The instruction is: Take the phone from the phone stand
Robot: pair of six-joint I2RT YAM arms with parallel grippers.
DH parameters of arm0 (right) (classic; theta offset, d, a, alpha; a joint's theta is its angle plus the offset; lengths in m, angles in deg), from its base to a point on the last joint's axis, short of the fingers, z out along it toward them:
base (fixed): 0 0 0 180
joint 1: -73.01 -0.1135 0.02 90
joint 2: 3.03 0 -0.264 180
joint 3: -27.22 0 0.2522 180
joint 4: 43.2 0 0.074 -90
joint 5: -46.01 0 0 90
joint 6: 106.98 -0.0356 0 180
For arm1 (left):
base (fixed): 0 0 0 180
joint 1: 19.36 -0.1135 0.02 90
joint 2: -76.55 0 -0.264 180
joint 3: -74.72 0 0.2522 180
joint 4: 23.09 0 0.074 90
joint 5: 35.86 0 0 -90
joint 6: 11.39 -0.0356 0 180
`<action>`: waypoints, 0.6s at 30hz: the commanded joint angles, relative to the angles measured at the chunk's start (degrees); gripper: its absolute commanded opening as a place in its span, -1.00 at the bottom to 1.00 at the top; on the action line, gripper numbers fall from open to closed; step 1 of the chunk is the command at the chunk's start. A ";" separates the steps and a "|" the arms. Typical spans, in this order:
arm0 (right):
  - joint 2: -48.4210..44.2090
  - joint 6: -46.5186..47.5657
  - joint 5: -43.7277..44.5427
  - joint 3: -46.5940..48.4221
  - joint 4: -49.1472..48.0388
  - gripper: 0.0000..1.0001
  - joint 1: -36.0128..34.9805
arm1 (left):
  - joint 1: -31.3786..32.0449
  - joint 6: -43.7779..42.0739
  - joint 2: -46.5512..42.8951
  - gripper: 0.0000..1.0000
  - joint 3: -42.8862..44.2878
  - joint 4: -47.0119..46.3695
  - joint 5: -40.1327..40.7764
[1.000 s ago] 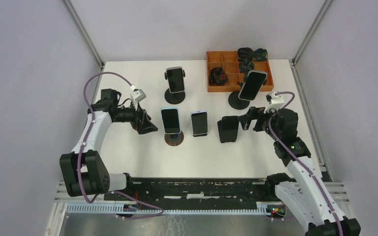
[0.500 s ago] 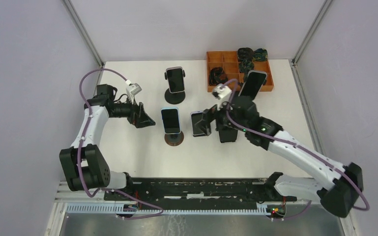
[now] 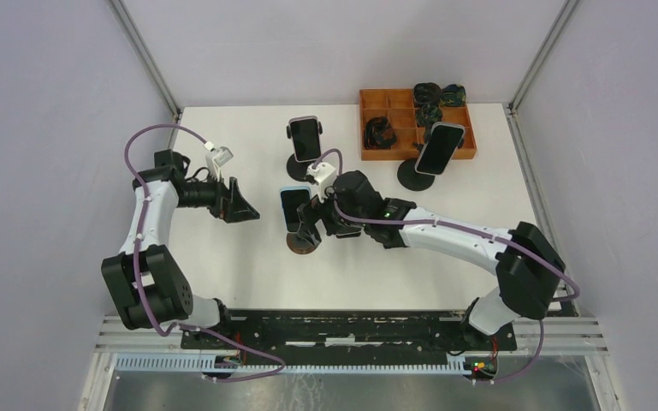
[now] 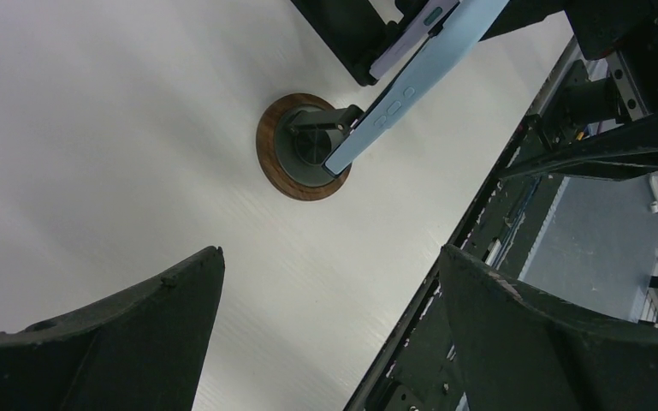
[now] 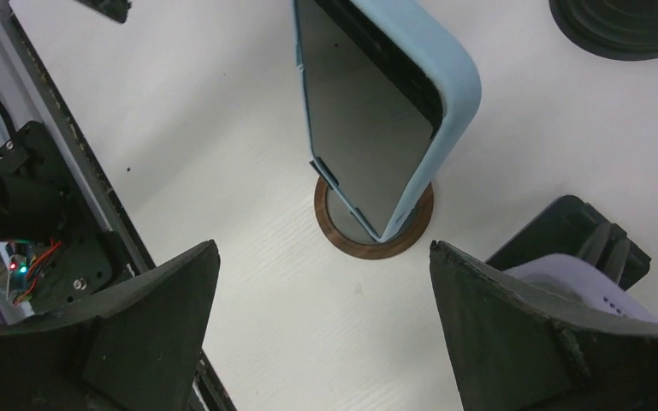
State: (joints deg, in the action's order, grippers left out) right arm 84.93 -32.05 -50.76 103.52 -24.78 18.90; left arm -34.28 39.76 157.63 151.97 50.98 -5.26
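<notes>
A phone in a light blue case (image 3: 295,207) stands on a round stand with a brown rim (image 3: 301,243) at the table's middle. My right gripper (image 3: 315,228) is open just in front and to the right of it, touching nothing. In the right wrist view the phone (image 5: 376,111) leans over the stand (image 5: 374,229), beyond the open gripper (image 5: 324,248). My left gripper (image 3: 245,210) is open and empty to the phone's left. In the left wrist view the phone (image 4: 411,77) is edge-on above the stand (image 4: 302,147), well ahead of the gripper (image 4: 329,257).
A second phone (image 3: 305,139) stands on a black stand at the back. A third phone (image 3: 439,147) leans on a black round stand (image 3: 412,177) at the right. A lavender-cased phone (image 5: 582,287) is partly under my right arm. An orange tray (image 3: 394,120) sits at the back right.
My right arm has swept left across the table, from the right side to the blue-cased phone. My left gripper has drawn back a little to the left.
</notes>
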 commanded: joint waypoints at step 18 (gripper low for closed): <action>13.02 0.42 6.92 8.67 -9.29 0.51 0.82 | -0.03 -11.04 -5.14 1.00 6.20 13.82 -1.32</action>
State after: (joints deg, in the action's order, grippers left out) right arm 96.76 -31.87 -44.09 110.52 -29.80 19.10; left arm -34.28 35.32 154.48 155.05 58.65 -3.68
